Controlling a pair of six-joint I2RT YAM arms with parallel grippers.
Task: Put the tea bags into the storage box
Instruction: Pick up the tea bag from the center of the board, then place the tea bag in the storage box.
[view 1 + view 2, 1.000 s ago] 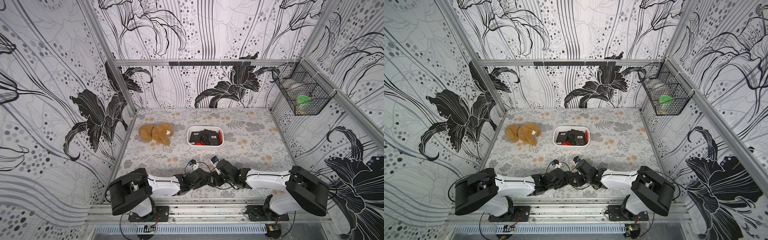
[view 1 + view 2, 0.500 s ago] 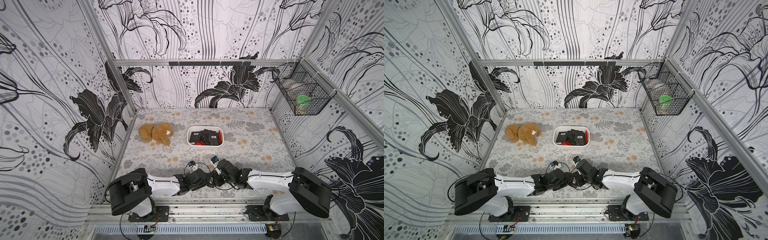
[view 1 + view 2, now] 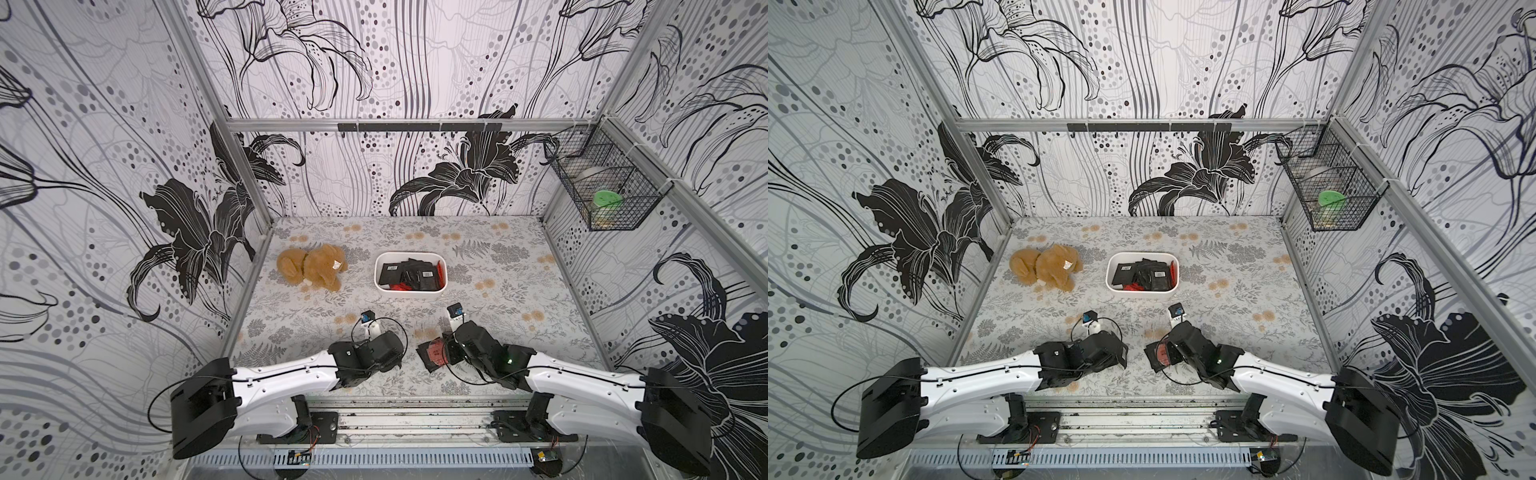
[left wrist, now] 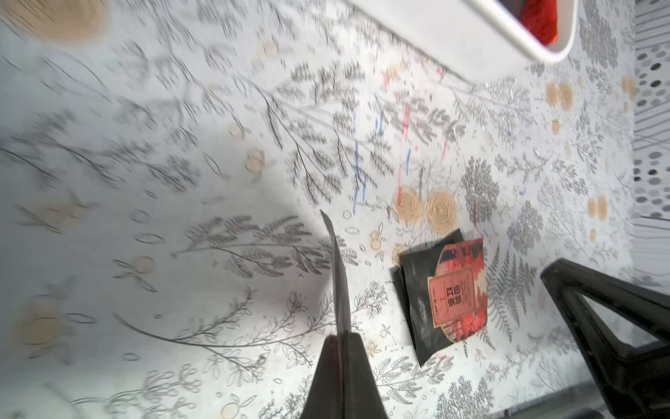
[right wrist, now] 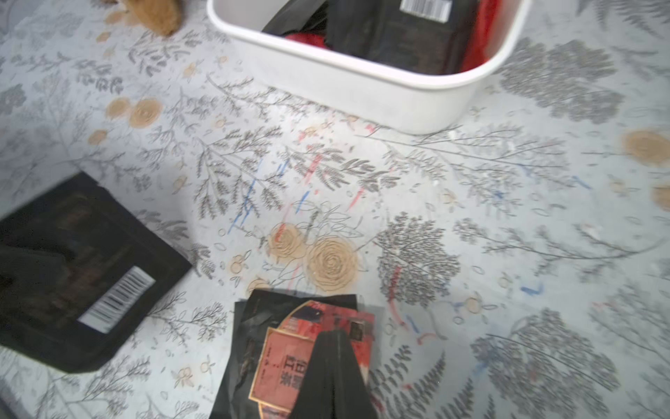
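Plush toy (image 3: 309, 270), brown and soft, is lying at the left of the bench (image 3: 498, 299), toward the back.

Next, the left hand (image 4: 340, 341) is hanging low over the front of the bench. Its fingers (image 4: 359, 377) are squeezing shut on a black tea bag (image 5: 108, 254). In the left wrist view this bag is showing only its thin edge, sticking out from between the fingers. In the right wrist view it is showing its flat side and a white barcode label, and it is looking blurry.

The storage box (image 3: 409, 296) is sitting in the middle of the bench, near the plush toy and apart from both hands. Many tea bags (image 3: 415, 274) are lying inside it, mostly black, with a bit of red showing.

In front of the box, between the two hands, a red and black tea bag (image 3: 435, 352) is lying on the bench. A black edge is peeking out from under it. I cannot tell if that is one more bag.

The right hand (image 5: 331, 341) is pointing down over this bag with its fingers pressed tight together above the bag's flat face. I cannot tell if the tips are touching it.

Far to the right, a black wire basket (image 3: 623, 218) is hanging high up, with a green round thing (image 3: 607, 198) sitting inside.
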